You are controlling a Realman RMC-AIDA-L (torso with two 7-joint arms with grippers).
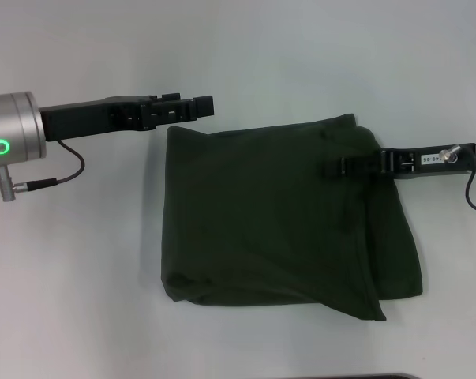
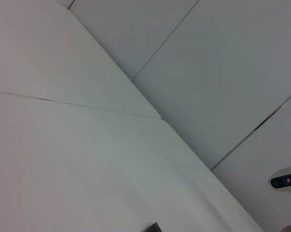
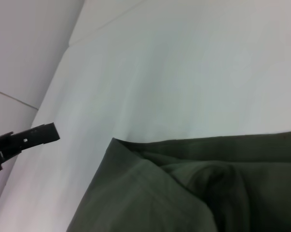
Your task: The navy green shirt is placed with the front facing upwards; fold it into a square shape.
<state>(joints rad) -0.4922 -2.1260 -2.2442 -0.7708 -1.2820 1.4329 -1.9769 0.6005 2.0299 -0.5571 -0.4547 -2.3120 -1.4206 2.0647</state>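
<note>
Left gripper hovers just beyond the far-left corner of the dark olive-green cotton shirt, apparently holding nothing; finger spread cannot be told. The shirt lies folded into a rough rectangle on the white table. Right gripper, nearer, rests over its far-right edge; grip unclear.

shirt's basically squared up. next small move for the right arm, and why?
Probably close the right end effector on the shirt. The shirt lies folded into only a rough square on the table, while this end effector sits over its far right part. The left end effector is off the cloth, beside the far left corner.
</note>
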